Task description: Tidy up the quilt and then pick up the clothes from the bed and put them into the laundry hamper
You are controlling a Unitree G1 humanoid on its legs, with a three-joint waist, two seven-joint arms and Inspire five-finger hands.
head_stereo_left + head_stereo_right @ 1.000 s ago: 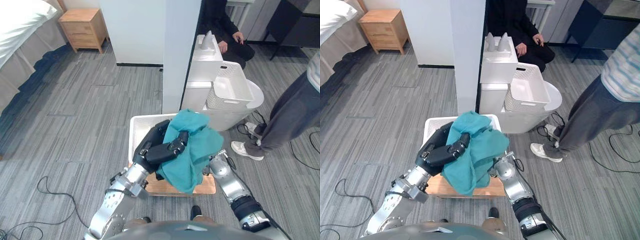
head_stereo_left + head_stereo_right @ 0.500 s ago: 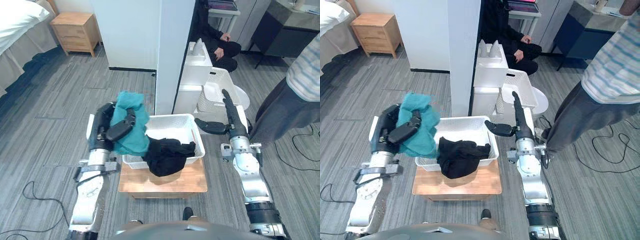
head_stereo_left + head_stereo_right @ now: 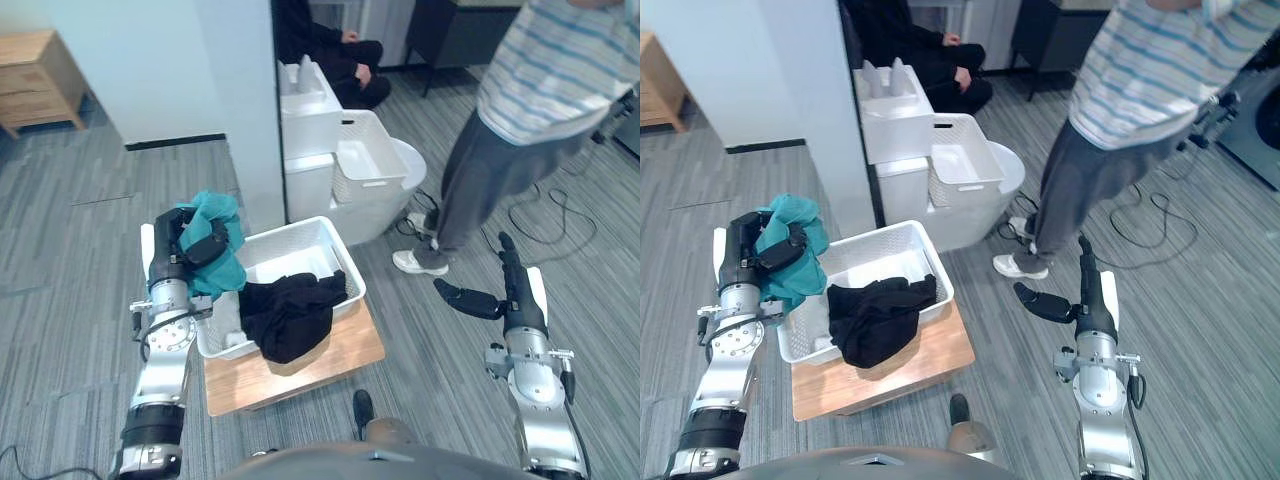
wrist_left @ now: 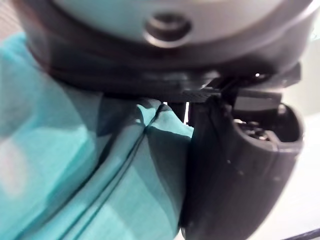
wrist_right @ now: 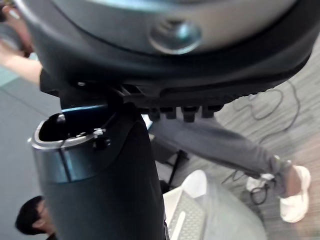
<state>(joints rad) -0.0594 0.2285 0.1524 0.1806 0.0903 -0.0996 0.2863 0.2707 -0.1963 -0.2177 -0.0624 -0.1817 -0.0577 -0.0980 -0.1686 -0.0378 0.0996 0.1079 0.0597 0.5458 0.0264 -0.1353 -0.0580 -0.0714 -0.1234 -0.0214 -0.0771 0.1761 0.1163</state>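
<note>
while in left robot hand (image 3: 172, 246), teal garment (image 3: 226, 272) beside hamper (image 3: 290, 248)

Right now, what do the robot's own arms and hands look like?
The left arm and right arm are silver-grey, built of rounded metal segments; the left carries a black band low down. The left hand and right hand are dark, with slim black fingers; the right hand has a white strip along one edge.
</note>
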